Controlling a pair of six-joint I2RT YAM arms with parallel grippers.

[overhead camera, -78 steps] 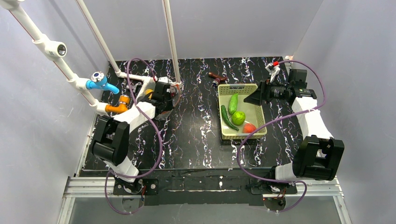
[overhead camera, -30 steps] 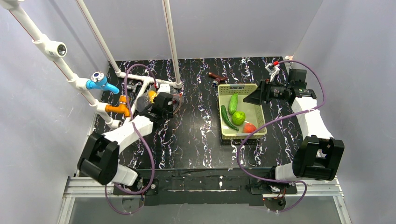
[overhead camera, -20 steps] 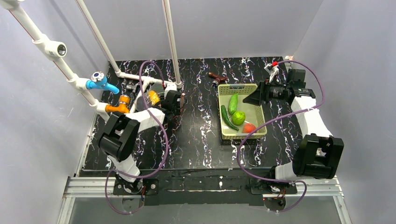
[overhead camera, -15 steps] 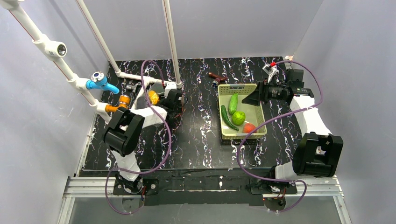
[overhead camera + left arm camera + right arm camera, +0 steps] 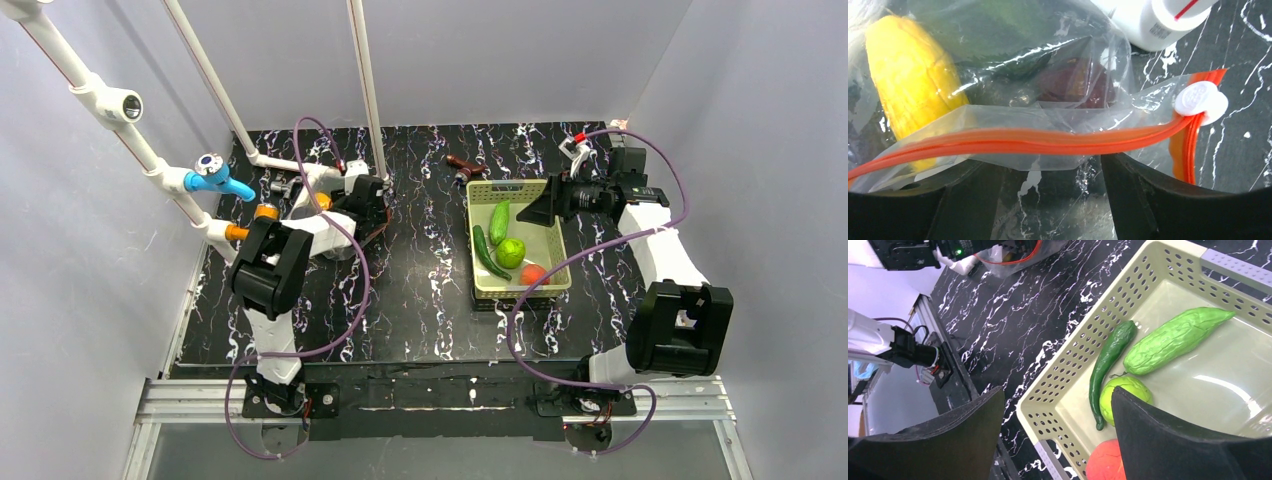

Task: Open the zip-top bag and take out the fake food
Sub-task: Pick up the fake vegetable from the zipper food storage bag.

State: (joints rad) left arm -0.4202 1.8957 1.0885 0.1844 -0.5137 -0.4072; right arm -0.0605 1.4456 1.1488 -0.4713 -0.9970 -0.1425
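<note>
Left fingers (image 5: 908,210), parted and empty, sit at the zip-top bag's (image 5: 1048,50) zipper strip (image 5: 1048,145), likely to pinch it; right fingers (image 5: 1173,440) hang wide, empty, over the basket (image 5: 1068,385).

Clear zip-top bag (image 5: 1048,30), orange zipper strip (image 5: 1048,145); black white-veined table (image 5: 420,290).

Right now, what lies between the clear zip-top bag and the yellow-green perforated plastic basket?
Only bare black marbled tabletop separates the clear zip-top bag from the yellow-green perforated basket; no object sits there. The right wrist and top views both show it.
</note>
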